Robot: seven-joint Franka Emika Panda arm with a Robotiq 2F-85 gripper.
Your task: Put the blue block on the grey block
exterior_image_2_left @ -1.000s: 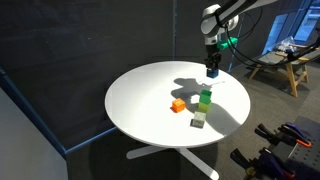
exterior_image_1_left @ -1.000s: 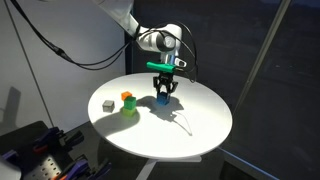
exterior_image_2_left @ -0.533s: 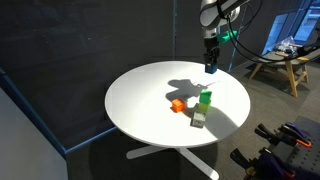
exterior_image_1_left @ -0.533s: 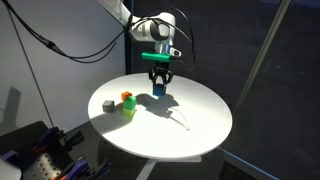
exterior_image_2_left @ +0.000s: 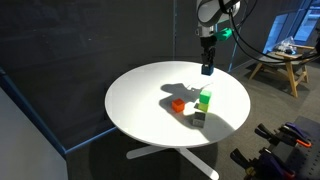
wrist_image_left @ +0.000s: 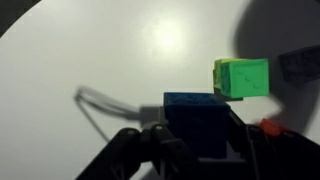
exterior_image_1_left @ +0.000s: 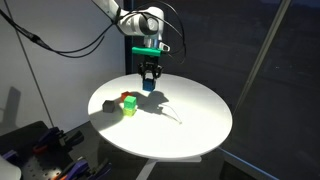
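One blue block [wrist_image_left: 197, 122] sits clamped in the gripper [exterior_image_1_left: 148, 82], clear of the tabletop [exterior_image_1_left: 200, 125] near the green cube [wrist_image_left: 243, 77]; grey block [exterior_image_1_left: 104, 103] lies near that cube

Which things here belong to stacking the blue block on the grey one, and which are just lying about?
For the job: blue block, held in the gripper; grey block.
Lying about: green block; orange block.
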